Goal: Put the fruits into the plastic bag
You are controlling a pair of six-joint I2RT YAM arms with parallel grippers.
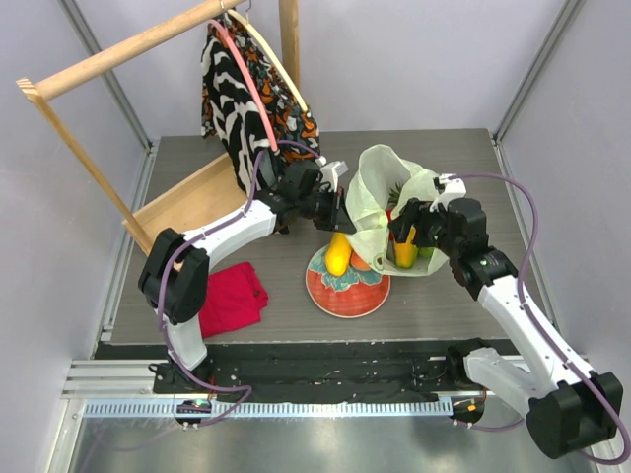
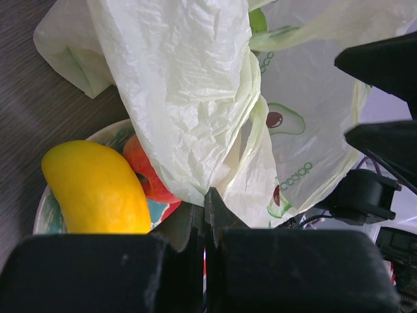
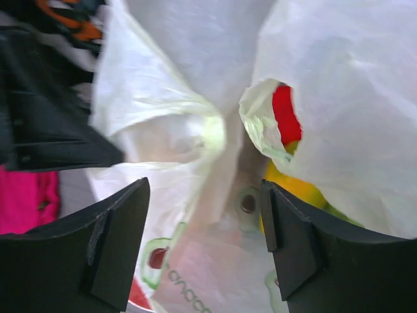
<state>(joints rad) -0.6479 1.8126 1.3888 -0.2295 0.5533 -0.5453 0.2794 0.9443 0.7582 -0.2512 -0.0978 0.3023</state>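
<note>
Plastic bag, edge pinched in left end effector

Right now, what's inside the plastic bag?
Through the gap in the plastic bag I can see a red item, a yellow fruit and a green sliver. Crinkled film covers the rest, so I can't count or identify them.

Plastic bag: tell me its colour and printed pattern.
Pale yellow-green plastic bag, printed with avocado halves and green lettering; clearest in the left wrist view.
</note>
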